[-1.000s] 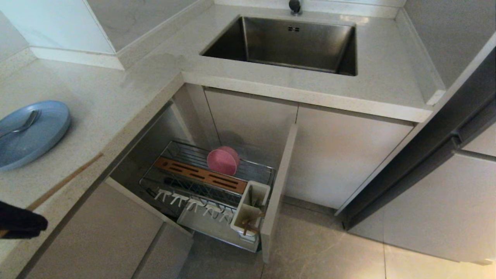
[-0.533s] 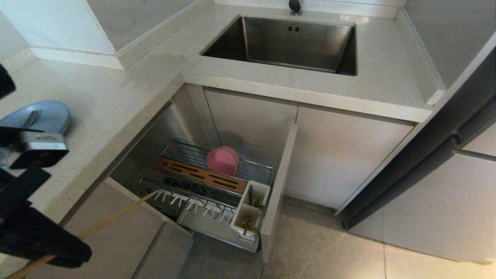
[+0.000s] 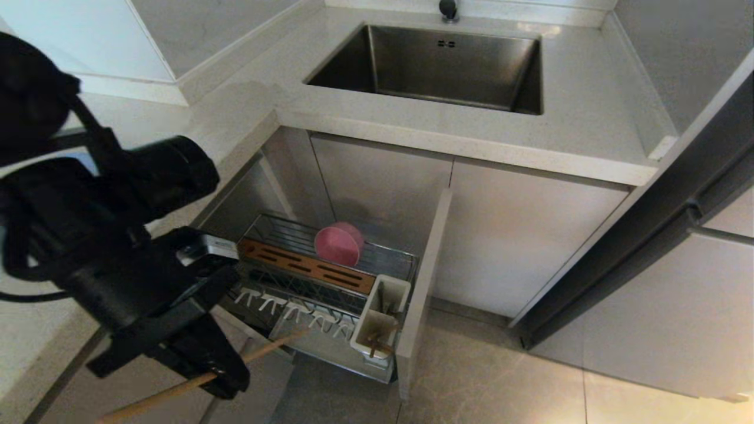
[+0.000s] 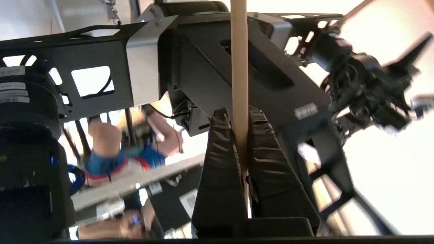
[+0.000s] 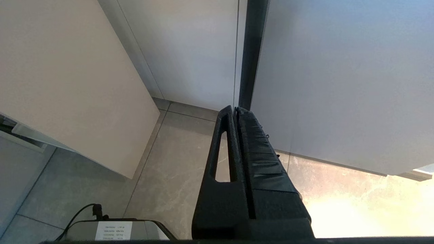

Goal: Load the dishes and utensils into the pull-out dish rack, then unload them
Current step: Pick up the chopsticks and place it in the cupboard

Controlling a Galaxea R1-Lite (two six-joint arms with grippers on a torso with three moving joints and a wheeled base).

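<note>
Over the open rack (image 3: 330,282), left hand (image 3: 227,377) clamped on one chopstick (image 3: 259,352), swung in from the tabletop edge since earlier, one pink bowl (image 3: 339,244) standing in rack, second chopstick (image 3: 377,344) in cup (image 3: 380,318), right hand (image 5: 236,113) pressed together, parked low.

A pale speckled countertop (image 3: 235,112) is wrapping around the corner at upper left, and a stainless steel sink (image 3: 436,65) is sitting sunk into it at top centre, a dark tap (image 3: 449,9) poking in at the very top edge. Beige cabinet doors (image 3: 518,235) are running below. Grey floor tiles (image 3: 489,377) are filling the lower right, catching warm light at the far corner.
</note>
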